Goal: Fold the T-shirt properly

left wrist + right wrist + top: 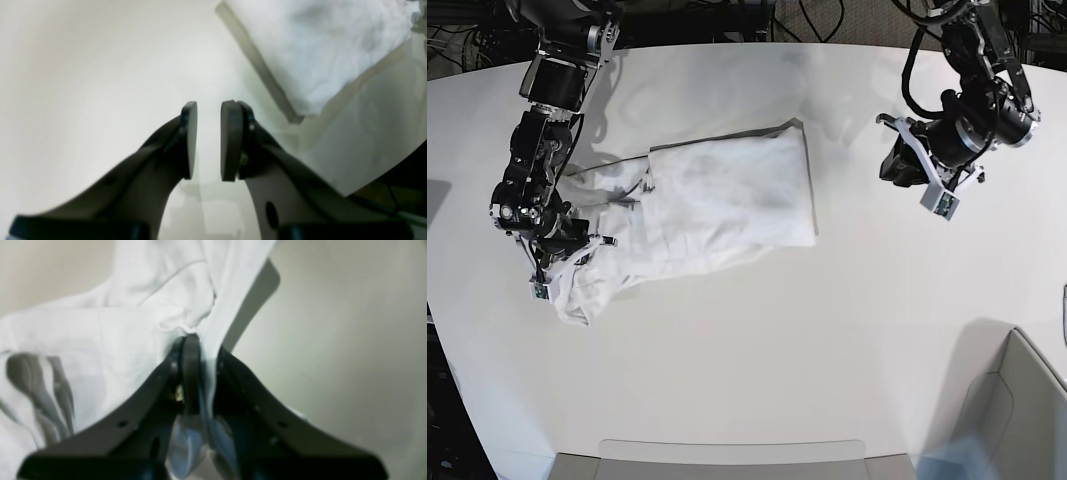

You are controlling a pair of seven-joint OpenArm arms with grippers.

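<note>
White, smooth tabletop (pixel 757 360) fills most of the base view, curving away at its far edge where dark cables lie beyond it. On it, left of centre in that view, lies the T-shirt (pixel 727 195), plain white cotton with no print, soft and creased. Its right part is a flat, roughly rectangular panel with a straight edge and a squared corner; toward the left it breaks into bunched, wrinkled folds that trail down to a crumpled end near the table's left side.

At that crumpled end sits the right gripper (pixel 200 373), its dark fingers pressed together with a pleat of the white cloth pinched between them. In the right wrist view the fabric rises from the jaws in loose folds, with a seam line curving across it and grey shadows in the creases to the left; a strip of cloth also hangs down between the finger bases.

The left gripper (pixel 208 140) is well apart from the shirt, over bare table on the right of the base view. Its two flat, dark, rounded pads (pixel 231 140) stand apart with a narrow gap between them, and nothing is held. In the left wrist view, one squared corner of the shirt shows up and to the right, casting a shadow on the glossy surface.
</note>
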